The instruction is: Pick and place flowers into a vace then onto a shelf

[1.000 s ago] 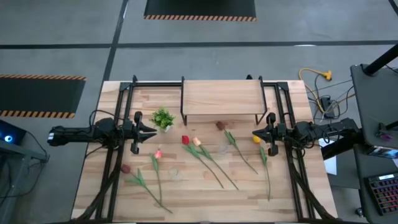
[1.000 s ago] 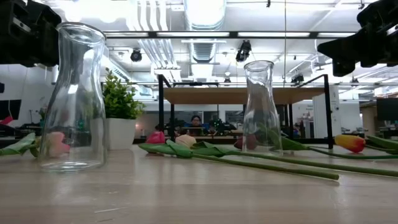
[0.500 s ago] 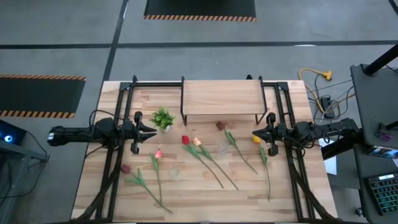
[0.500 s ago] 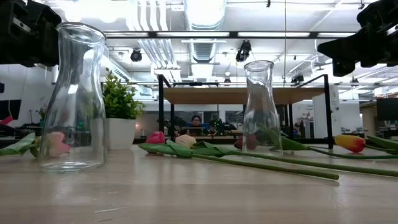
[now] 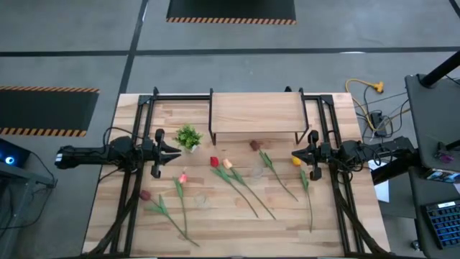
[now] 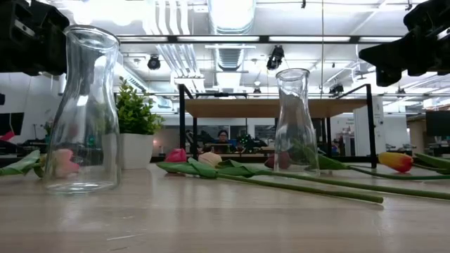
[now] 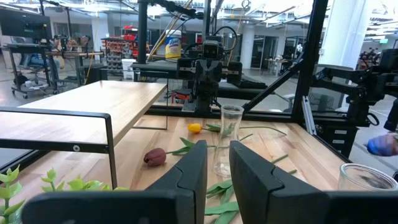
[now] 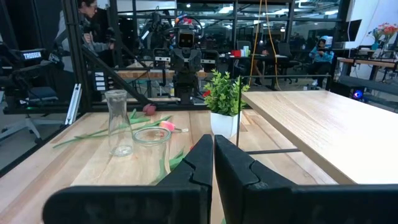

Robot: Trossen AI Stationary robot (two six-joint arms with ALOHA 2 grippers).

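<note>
We see the left gripper (image 5: 175, 151) hanging above the worktop (image 5: 237, 223) near its left edge, fingers drawn nearly together with a thin gap and nothing between them. The right gripper (image 5: 295, 155) hangs near the right edge, clenched on nothing. The flowers (image 5: 241, 183) lie flat and loose across the middle of the worktop: two toward the front left corner, a red and a peach one at the centre, a maroon one just in front of the shelf (image 5: 255, 113), and a yellow one below the right gripper. The shelf stands at the back edge with nothing on its board. Two glass vases (image 6: 86, 109) stand upright among the stems, both holding nothing. A small potted plant (image 5: 188, 137) sits beside the shelf's left end.
</note>
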